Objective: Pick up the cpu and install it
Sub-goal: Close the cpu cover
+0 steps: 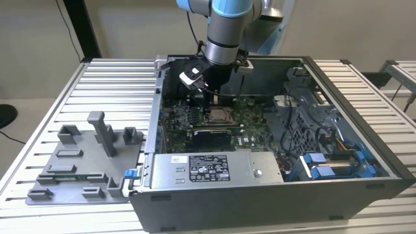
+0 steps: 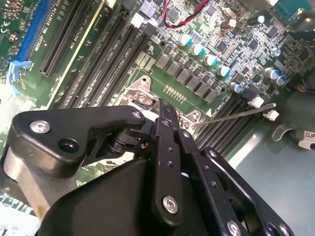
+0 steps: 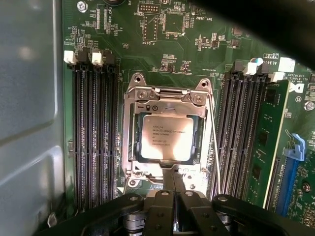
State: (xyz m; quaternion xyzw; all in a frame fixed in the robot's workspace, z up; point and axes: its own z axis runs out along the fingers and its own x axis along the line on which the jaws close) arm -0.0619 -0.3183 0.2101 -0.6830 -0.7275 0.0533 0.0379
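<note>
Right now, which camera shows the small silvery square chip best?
The first wrist view: the small silvery square chip lies in its socket, top facing the camera. The exterior view shows it as a pale square under the arm. In the second wrist view the black claw stands before the socket.

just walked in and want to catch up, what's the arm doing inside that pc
The robot arm reaches down into the open computer case, with its gripper just above the motherboard. The cpu lies flat in the socket, silvery top up. The gripper is shut at the socket's edge, and the cpu is not between its fingers.
</note>
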